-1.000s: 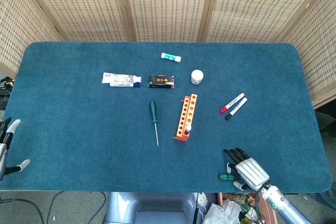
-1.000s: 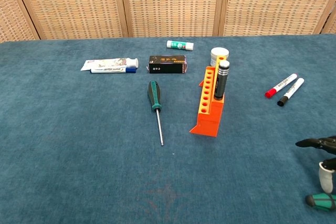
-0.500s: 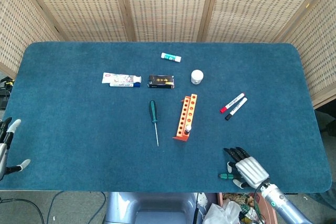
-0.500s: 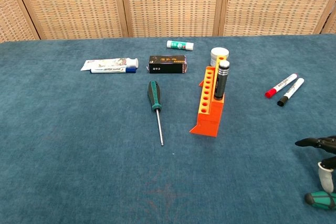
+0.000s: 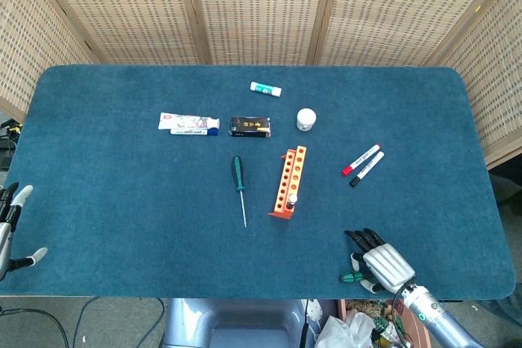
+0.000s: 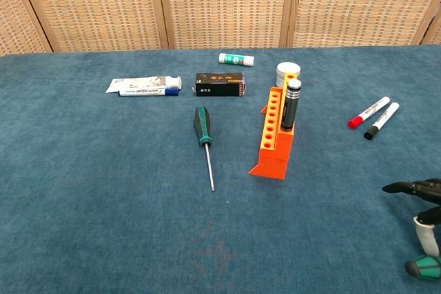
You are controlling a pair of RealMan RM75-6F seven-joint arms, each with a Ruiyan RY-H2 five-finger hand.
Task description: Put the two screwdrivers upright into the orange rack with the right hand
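A green-and-black screwdriver (image 5: 238, 186) (image 6: 204, 139) lies flat on the blue table, left of the orange rack (image 5: 288, 182) (image 6: 275, 140). The rack stands upright with a black cylindrical tool (image 6: 291, 105) in one of its near holes. My right hand (image 5: 382, 263) (image 6: 424, 208) is at the table's near right edge. Its thumb presses a second green-handled screwdriver (image 5: 351, 276) (image 6: 424, 267), most of which the hand hides. The left hand (image 5: 11, 228) hangs off the table's left edge with fingers apart, holding nothing.
Two markers, red (image 5: 360, 159) and black (image 5: 367, 168), lie right of the rack. Behind it are a white jar (image 5: 306, 120), a black box (image 5: 250, 125), a toothpaste tube (image 5: 188, 124) and a small white tube (image 5: 265, 89). Wicker screens stand behind the table.
My right hand has closed slightly, and the green handle has barely moved. Everything else stays put.
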